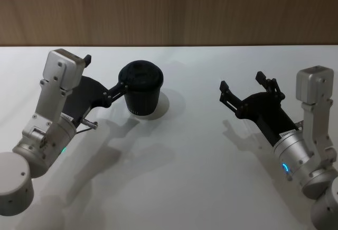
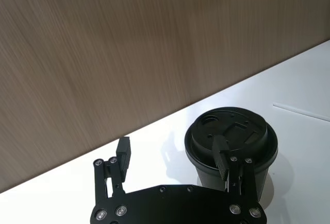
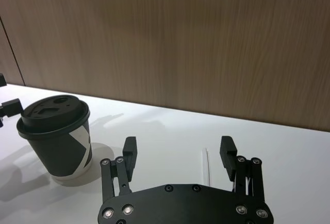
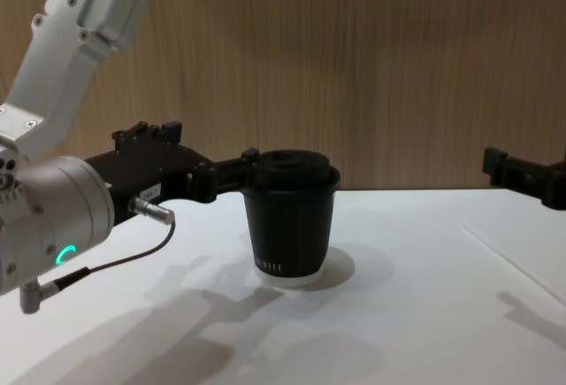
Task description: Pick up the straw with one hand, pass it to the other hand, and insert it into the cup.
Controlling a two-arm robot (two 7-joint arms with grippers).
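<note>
Closest to the chest camera, the left arm's silver wrist (image 4: 53,217) glows with a green ring (image 4: 64,255) and trails a thin grey cable (image 4: 115,261) as it reaches forward over the white table (image 1: 190,177). At its end, the left gripper (image 1: 104,73) has its fingers spread wide and grips nothing. One fingertip (image 2: 221,154) sits against the lid rim of the cup (image 1: 141,90), and the other stands well clear on the side away from it, so the cup is beside the claw rather than between its fingers. The black cup stands upright with its lid on, left of the table's centre and near the wood-panelled wall (image 1: 169,8). On the right side of the table, well apart from the cup, the right gripper (image 1: 242,81) hangs above the tabletop, its fingers likewise parted and empty. The white straw (image 3: 205,165) lies flat on the table below it. In the right wrist view the straw appears in the gap between the two fingers, nearer one of them; whether either finger touches it cannot be told.
</note>
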